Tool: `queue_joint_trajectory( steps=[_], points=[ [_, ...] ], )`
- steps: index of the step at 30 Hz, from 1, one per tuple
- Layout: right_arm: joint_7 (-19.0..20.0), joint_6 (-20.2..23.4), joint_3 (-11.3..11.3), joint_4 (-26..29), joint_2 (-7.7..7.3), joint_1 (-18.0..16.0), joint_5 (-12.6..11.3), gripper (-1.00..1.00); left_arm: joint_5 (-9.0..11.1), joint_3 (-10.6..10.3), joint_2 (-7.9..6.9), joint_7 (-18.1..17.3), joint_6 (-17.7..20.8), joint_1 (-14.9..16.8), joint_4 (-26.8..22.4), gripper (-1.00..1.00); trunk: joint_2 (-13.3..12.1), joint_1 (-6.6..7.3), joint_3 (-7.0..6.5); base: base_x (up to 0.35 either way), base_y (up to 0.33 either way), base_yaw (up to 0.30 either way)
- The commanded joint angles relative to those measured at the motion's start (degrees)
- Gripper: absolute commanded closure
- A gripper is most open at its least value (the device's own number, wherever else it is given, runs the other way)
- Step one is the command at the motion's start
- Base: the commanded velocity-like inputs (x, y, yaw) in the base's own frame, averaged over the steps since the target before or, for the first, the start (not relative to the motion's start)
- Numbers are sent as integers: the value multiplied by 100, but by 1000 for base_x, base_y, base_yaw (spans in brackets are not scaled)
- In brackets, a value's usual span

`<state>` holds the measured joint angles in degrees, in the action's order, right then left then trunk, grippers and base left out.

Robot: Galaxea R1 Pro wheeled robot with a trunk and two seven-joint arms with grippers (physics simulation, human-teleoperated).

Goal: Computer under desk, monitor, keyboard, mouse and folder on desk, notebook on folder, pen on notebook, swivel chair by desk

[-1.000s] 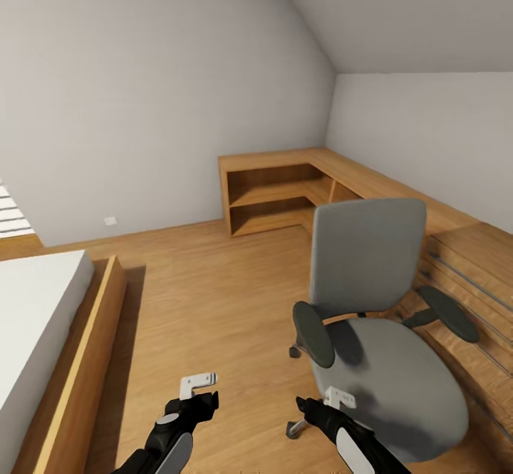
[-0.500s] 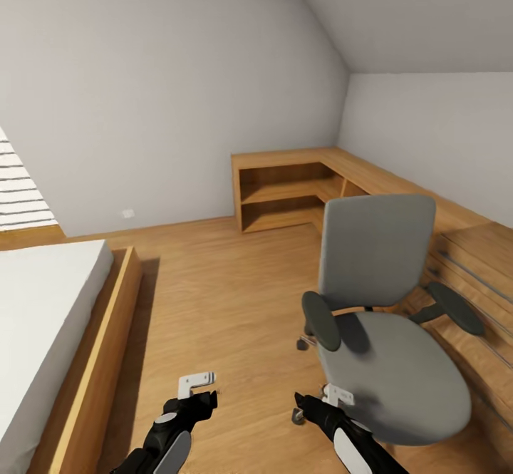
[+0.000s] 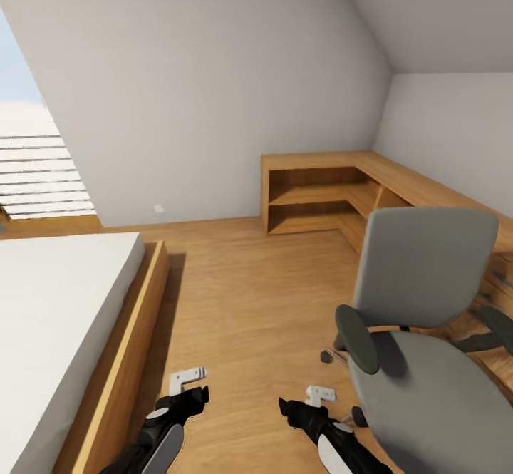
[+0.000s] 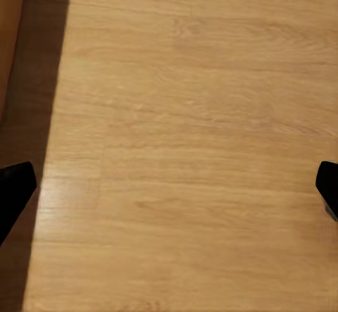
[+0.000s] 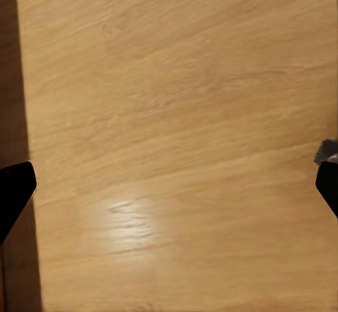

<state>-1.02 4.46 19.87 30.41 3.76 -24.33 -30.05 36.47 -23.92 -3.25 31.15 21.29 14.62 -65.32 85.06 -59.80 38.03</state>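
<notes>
Swivel chair (image 3: 420, 360) sits at the lower right of the head view, seat bare, no folder on it that I can see. Its near armrest (image 3: 358, 328) is just beside the right end effector (image 3: 305, 404). Left end effector (image 3: 187, 386) hangs low at the lower left, over the floor (image 3: 249, 303).

Both wrist views show fingertips at the far edges of the frame with only floorboards between, so both are spread wide and carry nothing.

Risk, as I judge it: the base is turning close to the chair. The right arm could clip the armrest or a wheel and send the chair rolling away. The bed frame (image 3: 117, 360) on the left is also near.

Against the earlier frames, the whole view has swung left. More bed and a window (image 3: 35, 160) now show; the chair and corner shelf (image 3: 320, 199) have slid toward the right edge.
</notes>
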Motion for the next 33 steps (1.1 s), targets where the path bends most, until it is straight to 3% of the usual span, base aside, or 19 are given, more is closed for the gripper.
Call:
queue_joint_trajectory(
  steps=[1, 7, 15, 18, 21, 22, 23, 33],
  points=[
    [-8, 19, 21, 9, 0, -2, -17, -100, 44, -19, -7, 50, 7, 6, -7, -100, 3, -3, 6, 285, 150, 102],
    [7, -107, 26, 20, -2, -2, 22, -100, 49, -16, -8, 49, -7, 6, -1, -100, 3, -3, 6, 237, 134, 32],
    [-3, -374, 39, 75, 4, -2, 11, -100, 41, -15, 0, 53, -11, 6, 2, -100, 3, -3, 7, 32, 18, 3],
    [1, -403, 39, 81, 5, -2, 17, -100, 39, -12, -2, 54, -9, 6, 2, -100, -118, 63, -47, 3, 2, 0],
    [-1, -598, 29, 69, 3, -2, 27, -100, 42, 40, -5, 51, -7, 6, 2, -100, -238, 129, -101, 1, 0, 6],
    [-19, -1301, 26, 19, 8, 4, 46, -100, 49, 173, 0, 46, -4, 6, 2, -100, -238, 129, -105, 0, 0, 195],
    [-20, -1376, 29, 15, 9, 5, 51, -100, 51, 178, 2, 44, -5, 6, 2, -100, -238, 129, -110, 0, 0, 206],
    [-21, -1508, 34, 6, 11, 7, 61, -100, 60, 185, 11, 40, -11, 6, 2, -100, -238, 129, -158, 21, 3, 227]
  ],
)
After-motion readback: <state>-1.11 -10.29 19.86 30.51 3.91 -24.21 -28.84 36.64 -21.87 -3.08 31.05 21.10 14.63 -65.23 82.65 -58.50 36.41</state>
